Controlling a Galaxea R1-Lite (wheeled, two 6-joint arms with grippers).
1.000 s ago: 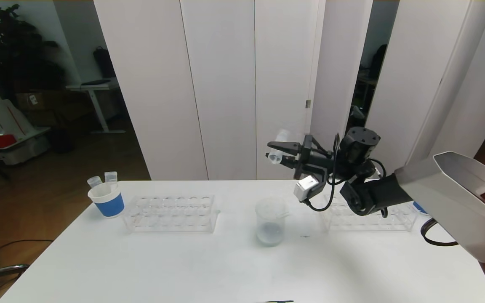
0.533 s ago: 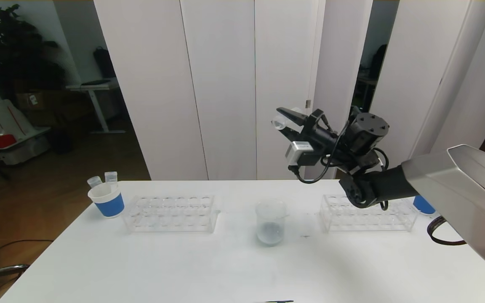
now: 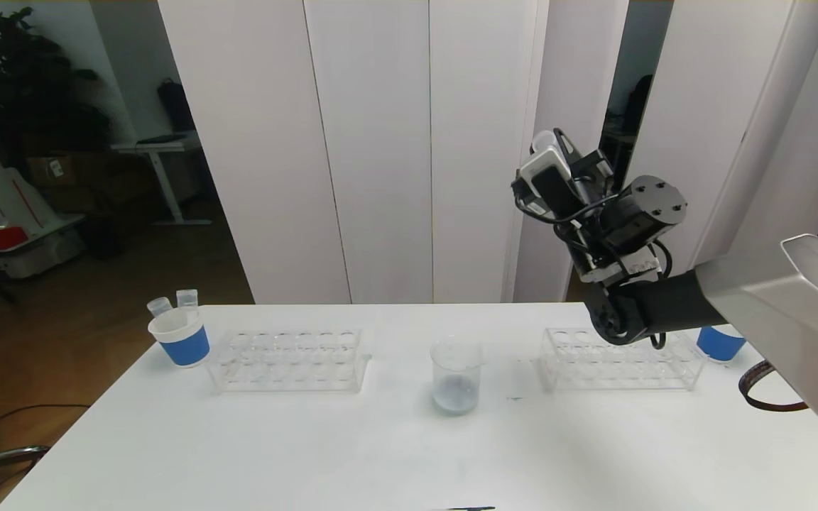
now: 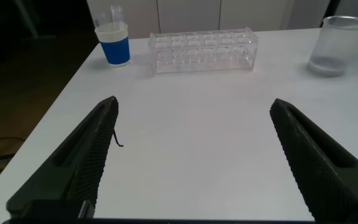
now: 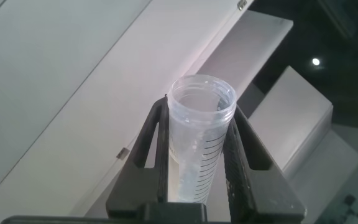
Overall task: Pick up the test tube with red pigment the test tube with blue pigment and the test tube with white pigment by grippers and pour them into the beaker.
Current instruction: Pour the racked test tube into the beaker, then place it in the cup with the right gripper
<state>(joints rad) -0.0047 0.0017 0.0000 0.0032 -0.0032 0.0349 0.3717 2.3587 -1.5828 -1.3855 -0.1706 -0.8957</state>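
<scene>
On the white bench [image 3: 309,454], the clear cylindrical beaker [image 3: 456,375] stands centrally. The right hand [image 5: 197,163], raised high, grips an emptied-looking clear tube [image 5: 199,134]; next, discard it. The left hand [image 4: 194,155] gapes wide.

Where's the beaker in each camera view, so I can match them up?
Head view: the beaker stands mid-table, between two clear racks.
Left wrist view: beaker at the far edge, right of the tube rack.
Right wrist view: not in it.
Shared landmark: the blue-banded paper cup beside that rack.
</scene>
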